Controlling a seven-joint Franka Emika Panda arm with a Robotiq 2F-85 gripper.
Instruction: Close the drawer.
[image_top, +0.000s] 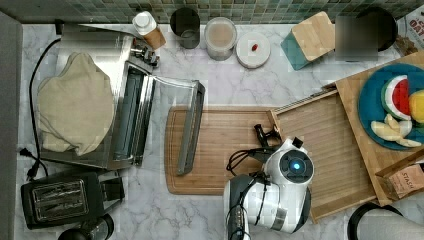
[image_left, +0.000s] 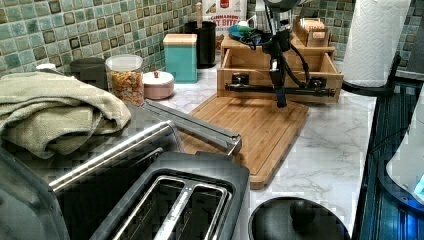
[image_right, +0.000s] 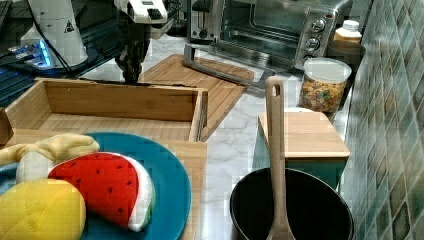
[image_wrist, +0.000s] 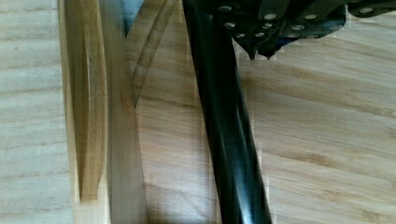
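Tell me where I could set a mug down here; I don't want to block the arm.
Bare marble between the black toaster and the cutting board is free, and so is the strip between the jars and the board. It is crowded where the gripper meets the open drawer, and on the fruit plate.

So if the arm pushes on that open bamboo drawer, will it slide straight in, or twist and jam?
The drawer looks rigid, with solid wooden walls, so it probably won't flex. It's wide and shallow, and the gripper sits near the middle of the black handle bar, so it shouldn't skew much. It's empty, so likely light.
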